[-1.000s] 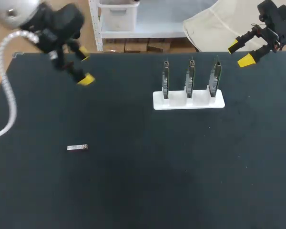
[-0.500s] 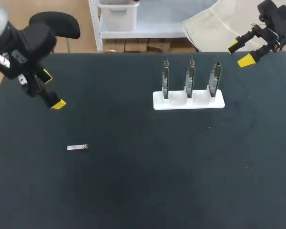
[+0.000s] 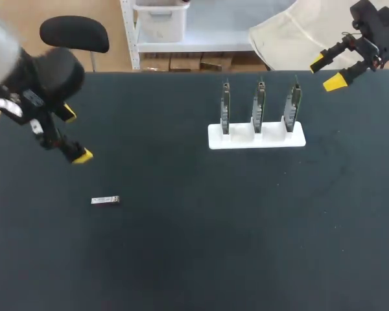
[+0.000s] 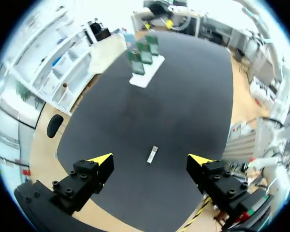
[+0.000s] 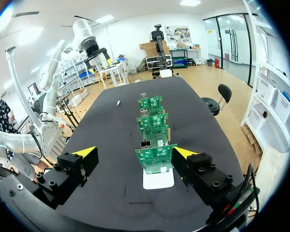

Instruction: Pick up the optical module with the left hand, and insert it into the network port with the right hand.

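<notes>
The optical module [image 3: 105, 200], a small silver bar, lies flat on the black table [image 3: 194, 246] at the left. My left gripper [image 3: 74, 135] hangs open above the table, up and left of the module. In the left wrist view the module [image 4: 152, 154] lies ahead of the open left gripper [image 4: 152, 158], between the lines of its yellow fingertips [image 4: 100, 159]. A white stand [image 3: 257, 136] holds three upright green boards with network ports [image 3: 259, 103]. My right gripper [image 3: 326, 72] is open at the table's far right edge. In the right wrist view the boards [image 5: 154, 153] stand just ahead of the open right gripper [image 5: 135, 153].
Far across the table in the right wrist view, the module [image 5: 118, 103] is a small speck. My left arm [image 5: 89, 46] shows beyond it. Bare black tabletop [image 3: 246, 227] lies between the module and the stand.
My left gripper has swung from the table's far left edge down and left toward the module, still as high above the tabletop. The right arm and the module have not moved.
</notes>
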Motion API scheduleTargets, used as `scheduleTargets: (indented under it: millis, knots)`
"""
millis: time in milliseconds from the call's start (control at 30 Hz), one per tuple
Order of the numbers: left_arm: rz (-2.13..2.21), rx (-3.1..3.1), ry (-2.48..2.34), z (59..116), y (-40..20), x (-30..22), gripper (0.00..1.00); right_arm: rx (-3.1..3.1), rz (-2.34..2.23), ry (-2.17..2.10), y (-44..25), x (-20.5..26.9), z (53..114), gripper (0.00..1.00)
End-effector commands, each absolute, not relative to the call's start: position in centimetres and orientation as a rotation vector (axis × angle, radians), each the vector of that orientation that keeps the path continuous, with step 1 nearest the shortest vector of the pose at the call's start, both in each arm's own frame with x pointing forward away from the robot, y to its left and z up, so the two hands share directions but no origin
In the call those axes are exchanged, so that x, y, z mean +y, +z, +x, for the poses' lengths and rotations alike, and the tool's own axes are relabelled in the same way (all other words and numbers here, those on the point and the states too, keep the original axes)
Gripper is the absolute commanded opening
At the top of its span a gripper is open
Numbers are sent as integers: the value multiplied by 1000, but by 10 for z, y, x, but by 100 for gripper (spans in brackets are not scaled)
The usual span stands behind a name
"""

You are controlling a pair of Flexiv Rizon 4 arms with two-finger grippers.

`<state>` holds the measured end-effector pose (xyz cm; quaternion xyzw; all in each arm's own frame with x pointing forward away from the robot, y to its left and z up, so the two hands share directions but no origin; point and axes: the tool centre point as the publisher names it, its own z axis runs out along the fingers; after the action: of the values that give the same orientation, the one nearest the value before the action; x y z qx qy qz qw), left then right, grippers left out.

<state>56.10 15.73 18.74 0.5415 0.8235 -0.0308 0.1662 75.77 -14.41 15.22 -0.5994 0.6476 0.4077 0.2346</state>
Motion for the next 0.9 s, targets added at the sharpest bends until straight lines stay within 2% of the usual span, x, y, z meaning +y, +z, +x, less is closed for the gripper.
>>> scheduleTargets:
  millis: [33,400,900]
  knots:
    - [1773,2496,118,578,162,151,100,1777,-1645,1118,152,-144,757,100]
    - [1902,2467,236,565,125,173,100,1777,-1645,1118,152,-144,757,100]
    - [1982,2535,274,561,61,177,100,1777,-1645,1118,152,-144,757,100]
